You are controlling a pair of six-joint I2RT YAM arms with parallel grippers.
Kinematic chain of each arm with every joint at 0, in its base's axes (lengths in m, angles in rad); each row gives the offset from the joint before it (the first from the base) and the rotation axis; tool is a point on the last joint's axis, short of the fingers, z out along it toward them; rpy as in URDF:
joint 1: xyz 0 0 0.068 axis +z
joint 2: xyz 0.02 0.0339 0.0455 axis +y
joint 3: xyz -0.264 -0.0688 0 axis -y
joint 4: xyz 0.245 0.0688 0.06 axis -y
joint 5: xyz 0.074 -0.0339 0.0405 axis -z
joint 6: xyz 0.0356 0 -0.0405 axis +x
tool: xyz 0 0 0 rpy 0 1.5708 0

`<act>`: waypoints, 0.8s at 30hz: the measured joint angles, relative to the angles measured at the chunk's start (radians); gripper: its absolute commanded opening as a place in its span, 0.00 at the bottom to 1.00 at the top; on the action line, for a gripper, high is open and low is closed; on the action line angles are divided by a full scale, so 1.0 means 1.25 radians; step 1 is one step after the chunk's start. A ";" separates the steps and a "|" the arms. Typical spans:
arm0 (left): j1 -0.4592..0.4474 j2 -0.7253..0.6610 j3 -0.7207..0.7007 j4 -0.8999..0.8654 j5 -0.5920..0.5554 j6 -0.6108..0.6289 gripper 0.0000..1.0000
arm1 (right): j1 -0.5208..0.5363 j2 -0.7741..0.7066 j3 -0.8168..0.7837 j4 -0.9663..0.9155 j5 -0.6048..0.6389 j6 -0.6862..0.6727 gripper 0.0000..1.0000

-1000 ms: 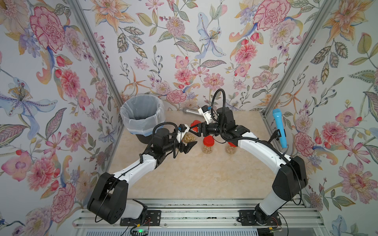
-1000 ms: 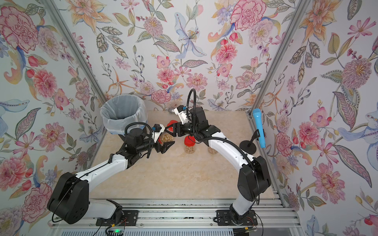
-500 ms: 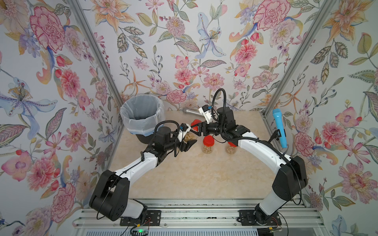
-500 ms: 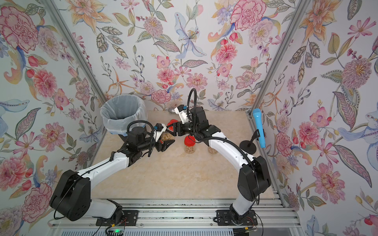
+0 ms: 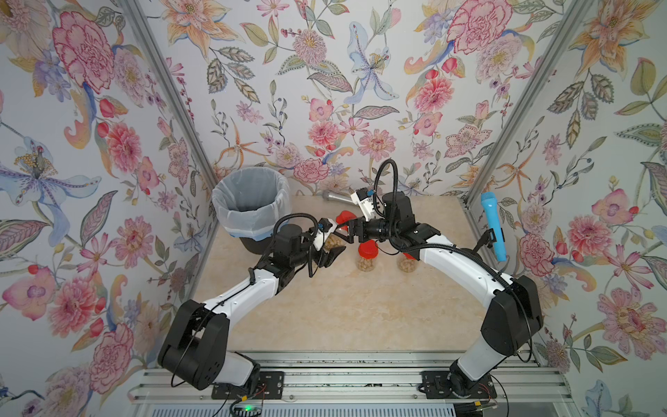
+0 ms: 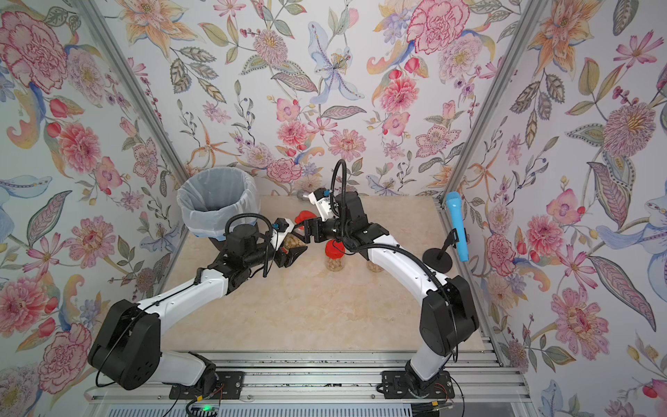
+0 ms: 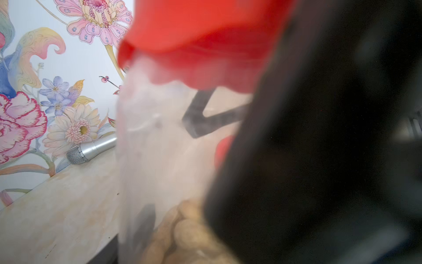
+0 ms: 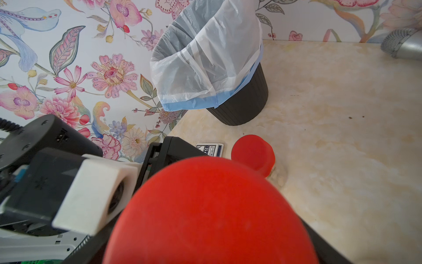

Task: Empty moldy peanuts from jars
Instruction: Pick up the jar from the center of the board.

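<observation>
A small blue and white box (image 8: 209,149) lies on the bench (image 5: 361,310). It shows a large letter B, and its other print is too small to read.

The left hand (image 5: 330,251) is clenched around a clear jar (image 7: 159,148) near the black bin (image 5: 251,213), which is lined with a white bag. Moldy peanuts (image 5: 334,242) fill the jar's lower part.

The right hand (image 5: 344,233) meets it from the opposite side, with fingers on either side of the red lid (image 8: 205,217). Whether they press the lid or stand clear of it cannot be told.

A second jar (image 5: 366,258) and a third jar (image 5: 406,265) stand close by, partly under the right arm. A fourth jar (image 8: 252,153) stands behind.

A silver microphone (image 5: 337,196) lies by the back wall. A blue microphone (image 5: 492,225) sits on a stand at the right edge.
</observation>
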 measured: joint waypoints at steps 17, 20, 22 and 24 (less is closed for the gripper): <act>0.000 -0.001 -0.008 0.031 -0.136 0.036 0.32 | -0.013 -0.139 -0.158 0.005 0.004 0.029 0.96; -0.001 -0.014 -0.028 0.044 -0.192 0.049 0.31 | -0.060 -0.177 -0.174 -0.003 -0.025 0.102 0.89; -0.007 -0.028 -0.047 0.056 -0.240 0.063 0.31 | -0.103 -0.187 -0.169 0.000 -0.052 0.164 0.84; -0.023 -0.041 -0.064 0.073 -0.292 0.081 0.31 | -0.139 -0.186 -0.156 -0.001 -0.078 0.226 0.80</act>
